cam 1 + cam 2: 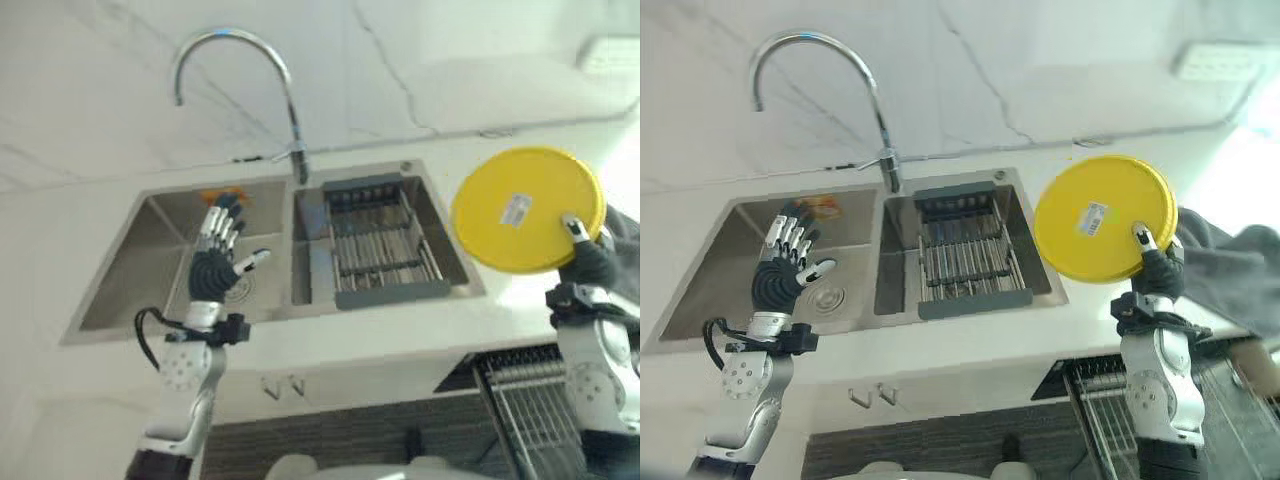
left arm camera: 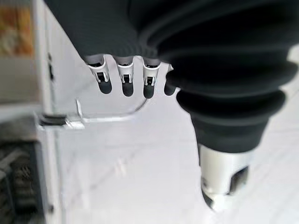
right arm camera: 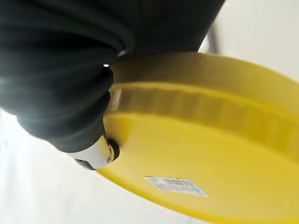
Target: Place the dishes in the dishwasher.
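A round yellow plate (image 1: pixel 525 208) with a white label on its underside is held up on edge above the counter, to the right of the sink. My right hand (image 1: pixel 1152 262) is shut on the plate's lower right rim, its thumb pressed on the underside. The right wrist view has the yellow plate (image 3: pixel 201 154) close up beside the thumb. My left hand (image 1: pixel 215 255) hovers open over the left sink basin (image 1: pixel 140 270), fingers straight and spread. The pulled-out dishwasher rack (image 1: pixel 540 410) sits at the lower right, below the counter edge.
A double steel sink with a curved tap (image 1: pixel 240 80) lies in a white marble counter. A grey drain rack (image 1: pixel 375 240) fills the right basin. An orange item (image 1: pixel 222 196) lies at the back of the left basin. A grey cloth (image 1: pixel 1235 270) lies at far right.
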